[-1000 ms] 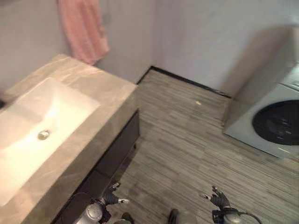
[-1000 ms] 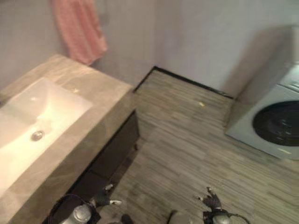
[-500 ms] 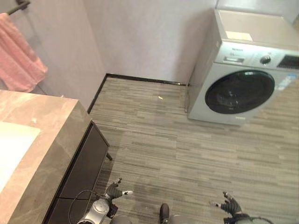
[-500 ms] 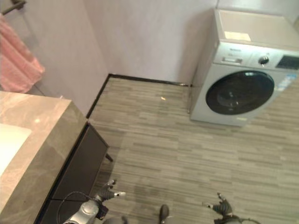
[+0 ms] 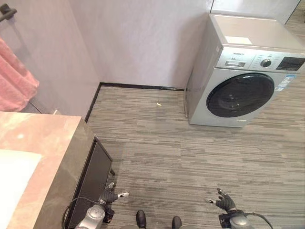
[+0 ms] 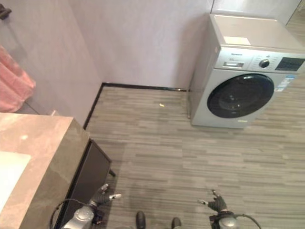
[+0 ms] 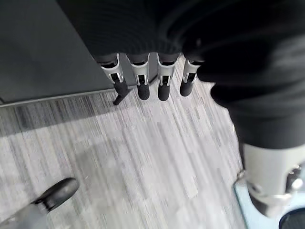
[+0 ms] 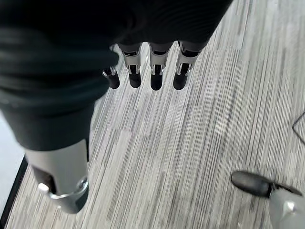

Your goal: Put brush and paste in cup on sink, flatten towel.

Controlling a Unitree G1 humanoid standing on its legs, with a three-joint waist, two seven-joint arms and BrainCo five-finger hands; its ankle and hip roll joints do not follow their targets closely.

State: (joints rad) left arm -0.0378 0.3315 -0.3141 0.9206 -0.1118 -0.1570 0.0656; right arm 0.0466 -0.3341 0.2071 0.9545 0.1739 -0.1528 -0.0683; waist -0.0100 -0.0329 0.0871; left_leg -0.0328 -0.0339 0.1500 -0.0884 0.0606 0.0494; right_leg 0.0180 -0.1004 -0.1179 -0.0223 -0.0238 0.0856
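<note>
- Hands first: the left hand (image 5: 110, 196) hangs low beside the dark cabinet front (image 5: 90, 183), fingers (image 7: 139, 81) relaxed and nearly straight, holding nothing and touching nothing.
- The right hand (image 5: 224, 202) hangs low on the other side over bare floor, fingers (image 8: 156, 69) likewise loose and empty.
- Grey wood-grain plank flooring (image 5: 190, 157) runs in narrow strips, a wide open stretch between the cabinet and the far wall.
- The veined stone countertop (image 5: 43, 143) ends in a square corner above the cabinet; the white sink basin (image 5: 12, 179) is set into it.
- A pink towel (image 5: 14, 88) hangs bunched against the wall beyond the counter.
- A small pale scrap (image 5: 159, 104) lies on the floor near the black skirting (image 5: 138, 87).
- A front-loading washing machine (image 5: 243, 76) with a dark round door stands in the far corner.
</note>
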